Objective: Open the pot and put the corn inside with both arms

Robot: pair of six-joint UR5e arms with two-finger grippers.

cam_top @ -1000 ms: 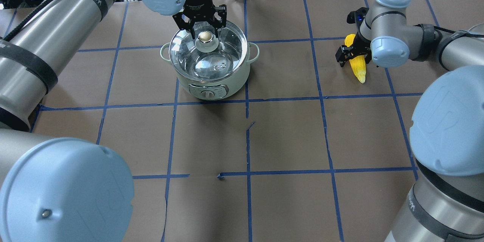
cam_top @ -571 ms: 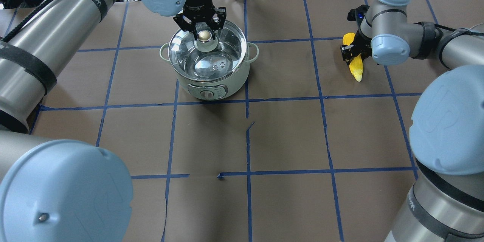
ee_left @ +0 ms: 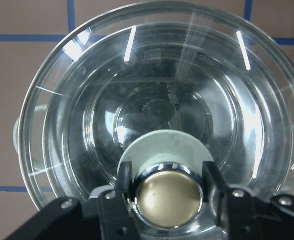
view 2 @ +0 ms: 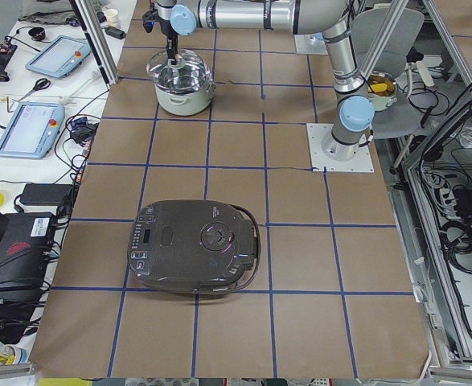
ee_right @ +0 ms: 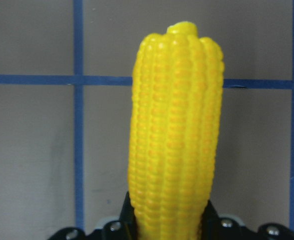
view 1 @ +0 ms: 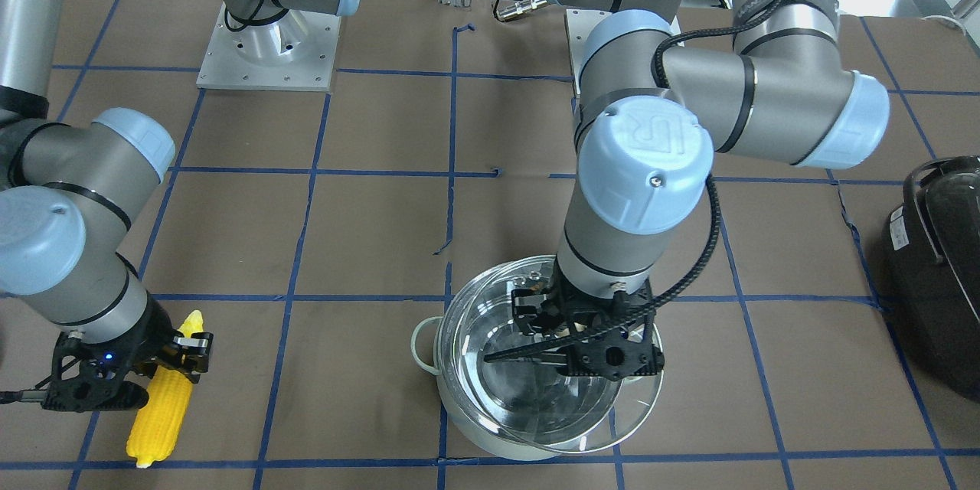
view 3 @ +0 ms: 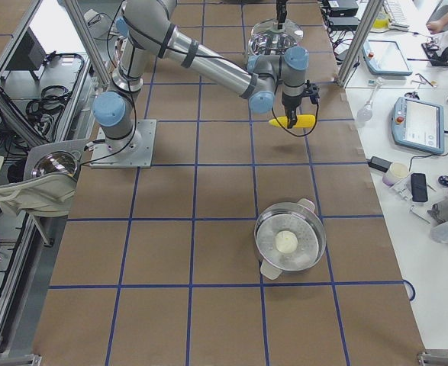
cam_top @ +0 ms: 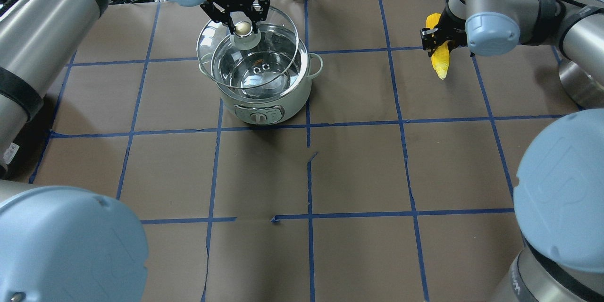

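The mint-green pot (cam_top: 271, 99) stands at the far left-centre of the table and also shows in the front view (view 1: 423, 342). My left gripper (cam_top: 243, 26) is shut on the brass knob (ee_left: 167, 200) of the glass lid (cam_top: 210, 47). It holds the lid raised above the pot and shifted a little off its rim (view 1: 536, 398). My right gripper (cam_top: 439, 42) is shut on the yellow corn (cam_top: 442, 63) at the far right and holds it off the table, pale tip pointing away from the gripper (ee_right: 177, 125). The corn also shows in the front view (view 1: 157, 413).
A black rounded appliance (view 2: 195, 245) sits at the table end on my left, also seen in the front view (view 1: 934, 260). A steel pan with a white thing inside (view 3: 288, 242) sits at the end on my right. Blue tape lines grid the brown table.
My left gripper closed on the knob and lifted the lid up off the pot, towards the far left. My right gripper closed on the corn and raised it from the table.
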